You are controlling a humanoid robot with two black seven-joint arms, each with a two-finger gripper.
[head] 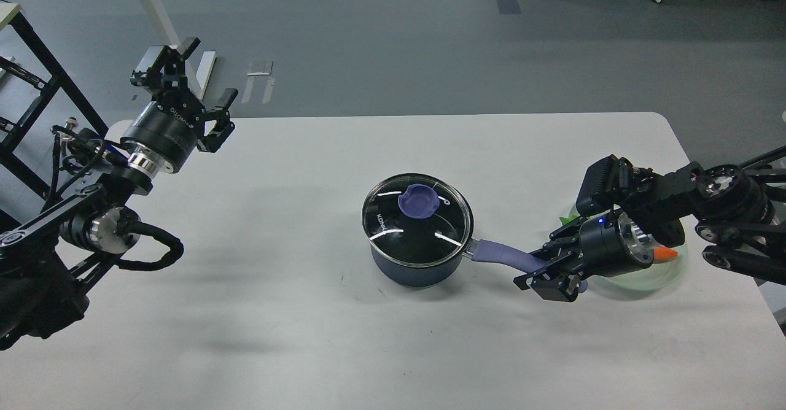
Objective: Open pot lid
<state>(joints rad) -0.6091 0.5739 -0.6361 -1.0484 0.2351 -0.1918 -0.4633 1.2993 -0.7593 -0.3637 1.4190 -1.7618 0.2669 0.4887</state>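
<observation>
A dark blue pot [412, 270] stands near the table's middle, with a glass lid [393, 223] on it and a blue knob [419, 201] on top. Its blue handle [500, 255] points right. My right gripper [533, 269] is at the handle's far end, its fingers closed around the tip. My left gripper [206, 75] is open and empty, raised over the table's far left corner, far from the pot.
A pale green glass plate [660, 275] lies under my right wrist, with an orange carrot tip [666, 253] and a bit of green [562, 220] showing. The white table [245, 312] ends close behind my left gripper. A black frame [37, 78] stands at the far left.
</observation>
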